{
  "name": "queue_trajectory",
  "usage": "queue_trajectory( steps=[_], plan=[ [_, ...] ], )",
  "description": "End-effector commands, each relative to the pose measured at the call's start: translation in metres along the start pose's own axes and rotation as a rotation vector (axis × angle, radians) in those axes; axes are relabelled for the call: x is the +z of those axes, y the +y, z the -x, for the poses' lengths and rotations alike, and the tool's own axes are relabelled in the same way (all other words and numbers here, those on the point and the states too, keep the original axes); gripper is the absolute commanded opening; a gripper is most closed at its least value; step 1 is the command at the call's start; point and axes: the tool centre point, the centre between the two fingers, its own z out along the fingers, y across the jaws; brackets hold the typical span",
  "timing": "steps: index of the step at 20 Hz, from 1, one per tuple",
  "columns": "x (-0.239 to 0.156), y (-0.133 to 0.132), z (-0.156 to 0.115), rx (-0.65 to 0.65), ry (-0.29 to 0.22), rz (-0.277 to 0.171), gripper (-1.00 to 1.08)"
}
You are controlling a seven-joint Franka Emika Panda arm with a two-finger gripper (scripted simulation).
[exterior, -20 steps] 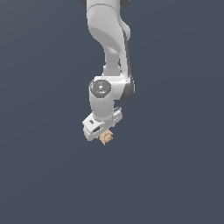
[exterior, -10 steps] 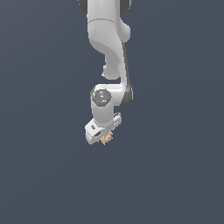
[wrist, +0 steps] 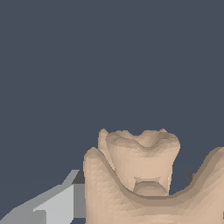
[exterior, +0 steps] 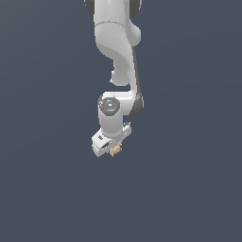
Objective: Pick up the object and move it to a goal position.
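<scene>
Tan and knobbly, the object [wrist: 144, 175] fills the lower part of the wrist view, so close to the camera that its folds and a deep notch in its upper edge can be made out. One pale grey finger [wrist: 57, 203] is seen pressed against its side; the other finger is hidden behind the object in this view. Nothing but a flat dark blue-grey background is shown beyond it.

In the exterior view the object [exterior: 116, 150] is seen as a small beige lump held at the tip of the white gripper [exterior: 113, 147], much smaller than the gripper's width. The fingers are clenched on it, with the object caught between them and sticking out a little below and toward the exterior view's right of the gripper body. The gripper is tilted, its lower end slanting toward the exterior view's left.

Behind and above the fingers, the round grey-capped wrist joint [exterior: 109, 106] is seen, and from it the white arm [exterior: 116, 38] rises out of the top of the picture, bending once on the way. No table or other surface can be told apart from the plain background, so it cannot be said whether the object hangs clear of any support.
</scene>
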Motion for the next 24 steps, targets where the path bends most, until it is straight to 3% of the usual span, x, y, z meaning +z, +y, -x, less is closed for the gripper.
queue_trajectory(
  steps=[1,12,24],
  plan=[
    [0.001,0.0,0.0,0.0,0.0,-0.001,-1.0],
    [-0.028,0.016,0.009,0.0,0.0,0.0,-1.0],
    [-0.131,0.076,0.041,-0.001,0.001,-0.001,-1.0]
  ],
)
